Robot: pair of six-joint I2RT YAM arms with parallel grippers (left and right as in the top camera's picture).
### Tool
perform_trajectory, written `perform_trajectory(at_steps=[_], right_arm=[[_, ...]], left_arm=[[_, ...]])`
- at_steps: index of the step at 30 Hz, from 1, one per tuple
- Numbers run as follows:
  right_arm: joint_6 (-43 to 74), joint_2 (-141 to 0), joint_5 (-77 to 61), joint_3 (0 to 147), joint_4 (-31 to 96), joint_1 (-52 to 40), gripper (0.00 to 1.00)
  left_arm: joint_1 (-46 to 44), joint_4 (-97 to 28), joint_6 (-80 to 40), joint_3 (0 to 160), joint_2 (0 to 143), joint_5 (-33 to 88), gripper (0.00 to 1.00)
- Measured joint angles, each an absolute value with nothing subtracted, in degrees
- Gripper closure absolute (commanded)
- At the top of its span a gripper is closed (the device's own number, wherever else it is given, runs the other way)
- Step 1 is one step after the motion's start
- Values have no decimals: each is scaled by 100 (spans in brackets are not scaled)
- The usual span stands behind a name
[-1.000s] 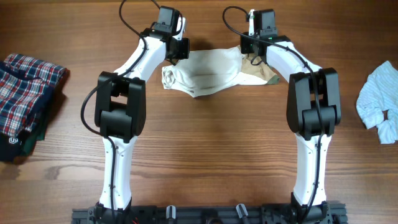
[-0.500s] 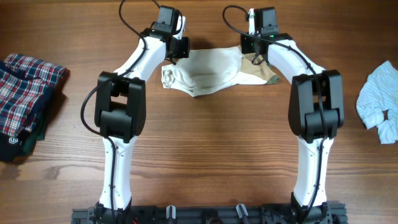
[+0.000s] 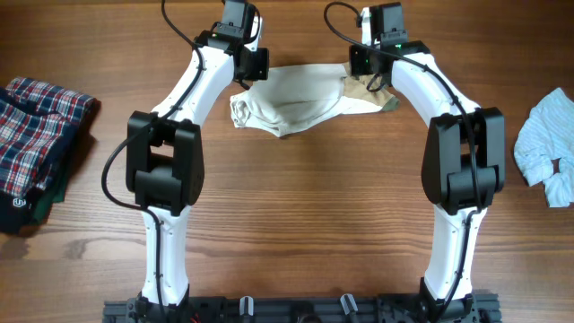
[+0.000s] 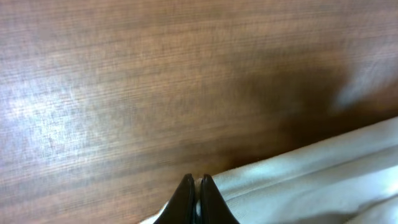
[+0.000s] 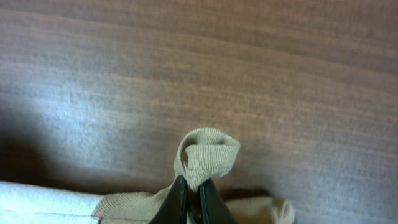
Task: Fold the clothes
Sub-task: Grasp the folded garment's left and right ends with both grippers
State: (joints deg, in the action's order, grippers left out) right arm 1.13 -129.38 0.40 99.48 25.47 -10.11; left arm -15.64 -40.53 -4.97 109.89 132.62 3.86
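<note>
Change: against the view of a second ago, both arms reach farther from the base with their elbows swung outward. The cream-white shirt (image 3: 296, 103) has stayed in about the same place near the far side of the table (image 3: 305, 215).
Left end effector (image 3: 254, 65): closed; in its wrist view the fingertips (image 4: 196, 183) meet on the shirt's pale edge (image 4: 311, 174).
Right end effector (image 3: 363, 65): closed, pinching a bunched tan patch (image 5: 206, 149) of the same shirt.
Shirt now: slung between the two grips, top edge fairly taut, lower part sagging in a rumpled curve on the table.
Meaning for the task: this looks like the drag-and-spread step. The shirt seems to be pulled out flat before any fold, so the folding proper is not yet done and the task appears to be in its early part.
Other clothes: a pale blue garment (image 3: 547, 148) lies crumpled at the right edge, well apart. A plaid garment (image 3: 40, 126) sits in a pile at the left edge.
Containers: no basket, bin or tray shows in any view; every garment lies directly on the table.
</note>
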Motion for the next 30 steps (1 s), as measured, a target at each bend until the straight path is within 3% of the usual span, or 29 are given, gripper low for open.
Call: perform_trajectory(at_steps=[15,17,21,30], right_arm=[[117,-12665,-64,9946,3771,-1037,94],[119,-12665,-89,9946,3885,-1041,88],[143,-12665,-102,9948,3994,-1046,85],[191,-12665,-99,9946,4394,-1046,87]], left_arm=[[-1640,-4923,-499,10989,13251,390,96],[-1645,-5009,-499,10989,13251,392,96],[-1645,-5164,-499,10989,13251,370,96],[-1826,-5196,-499,10989,13251,436,96]])
